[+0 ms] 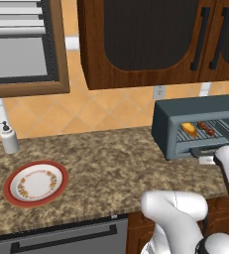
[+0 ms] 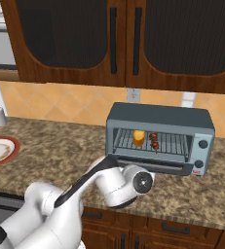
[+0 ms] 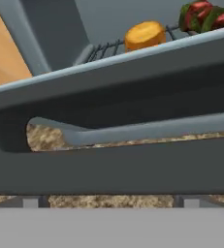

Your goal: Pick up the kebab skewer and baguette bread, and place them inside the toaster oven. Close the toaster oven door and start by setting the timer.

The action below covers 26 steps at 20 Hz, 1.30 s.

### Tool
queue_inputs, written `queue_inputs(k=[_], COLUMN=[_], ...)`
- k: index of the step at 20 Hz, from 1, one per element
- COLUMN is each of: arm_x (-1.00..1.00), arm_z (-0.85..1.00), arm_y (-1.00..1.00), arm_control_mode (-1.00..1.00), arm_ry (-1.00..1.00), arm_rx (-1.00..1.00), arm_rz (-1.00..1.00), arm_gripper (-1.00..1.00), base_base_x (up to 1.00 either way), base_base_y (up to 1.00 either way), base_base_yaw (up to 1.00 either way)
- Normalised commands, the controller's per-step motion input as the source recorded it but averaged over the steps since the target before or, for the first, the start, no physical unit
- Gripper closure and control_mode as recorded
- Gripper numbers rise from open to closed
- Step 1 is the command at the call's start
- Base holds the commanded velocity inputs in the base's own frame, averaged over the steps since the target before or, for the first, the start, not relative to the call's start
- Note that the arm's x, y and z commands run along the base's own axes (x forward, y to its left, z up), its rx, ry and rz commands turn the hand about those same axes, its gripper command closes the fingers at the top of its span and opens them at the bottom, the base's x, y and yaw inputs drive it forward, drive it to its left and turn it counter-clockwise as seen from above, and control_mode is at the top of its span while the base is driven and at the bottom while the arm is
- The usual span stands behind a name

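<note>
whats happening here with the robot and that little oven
The baguette bread and the kebab skewer already lie on the rack inside the toaster oven. The toaster oven door is folded down and open. The arm has its open gripper right at the door's front edge by the handle, probably to swing it shut. The timer is not yet set.

even, flat rendered light, moderately bright; no glare. soft shadow under the cabinets at frame top. hand view slightly blurred, toaster oven door coarse up close.
</note>
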Motion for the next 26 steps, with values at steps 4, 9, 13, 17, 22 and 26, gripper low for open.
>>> queue_inputs(k=[4, 9, 13, 17, 22, 26], arm_x=[0.82, 0.74, 0.53, 0.29, 0.13, -0.18], arm_z=[0.38, 0.38, 0.71, 0.31, -0.18, -0.21], arm_y=[0.30, 0.25, 0.02, 0.00, 0.14, 0.03], arm_control_mode=[-1.00, -1.00, -1.00, -1.00, -1.00, -1.00], arm_ry=[-0.02, 0.09, 0.25, 0.31, 0.12, 0.03], arm_rx=[-0.11, -0.19, -0.22, -0.24, -0.22, -0.15], arm_rz=[-0.17, -0.11, -0.06, -0.04, 0.00, 0.00], arm_gripper=[-1.00, -1.00, -1.00, -1.00, -1.00, -1.00], base_base_x=[0.00, 0.00, 0.00, 0.00, 0.00, 0.00], base_base_y=[0.00, 0.00, 0.00, 0.00, 0.00, 0.00], base_base_yaw=[0.00, 0.00, 0.00, 0.00, 0.00, 0.00])
